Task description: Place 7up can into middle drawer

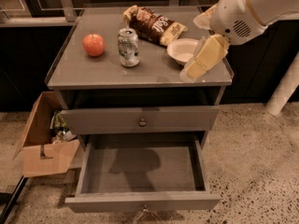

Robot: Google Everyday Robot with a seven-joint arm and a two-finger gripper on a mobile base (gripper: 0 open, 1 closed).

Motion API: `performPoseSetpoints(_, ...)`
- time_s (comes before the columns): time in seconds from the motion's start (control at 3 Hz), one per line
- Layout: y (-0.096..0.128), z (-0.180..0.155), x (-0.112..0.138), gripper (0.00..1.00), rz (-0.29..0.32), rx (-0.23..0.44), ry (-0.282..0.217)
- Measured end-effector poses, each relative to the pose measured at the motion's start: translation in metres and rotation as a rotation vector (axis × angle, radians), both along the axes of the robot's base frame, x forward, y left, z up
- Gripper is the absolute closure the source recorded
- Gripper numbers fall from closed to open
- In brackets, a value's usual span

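The 7up can [128, 47] stands upright on the grey cabinet top [98, 73], left of centre, between a red apple and a white bowl. The middle drawer [142, 202] is pulled out below, and its grey inside holds nothing. My gripper [189, 73] hangs from the white arm [247, 8] at the right. It is above the cabinet top's right front part, just in front of the bowl and well to the right of the can. It holds nothing.
A red apple [94, 45] sits left of the can. A brown chip bag [156, 27] lies behind it and a white bowl [183, 50] to its right. The upper drawer front [140, 120] is shut. A cardboard box [44, 139] stands at the cabinet's left. A white post [285, 87] stands at the right.
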State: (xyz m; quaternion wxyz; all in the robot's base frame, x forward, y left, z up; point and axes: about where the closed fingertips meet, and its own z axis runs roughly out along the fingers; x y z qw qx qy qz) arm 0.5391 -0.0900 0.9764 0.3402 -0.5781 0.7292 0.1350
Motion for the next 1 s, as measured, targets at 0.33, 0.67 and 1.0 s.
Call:
performPoseSetpoints(0.33, -0.003, -0.005, -0.001, 0.0, -0.022, 0.028, -0.007)
performPoseSetpoints(0.67, 0.004, -0.034, 0.011, 0.0, -0.047, 0.137, 0.015)
performPoseSetpoints(1.0, 0.032, -0.059, 0.029, 0.0, -0.016, 0.23, 0.03)
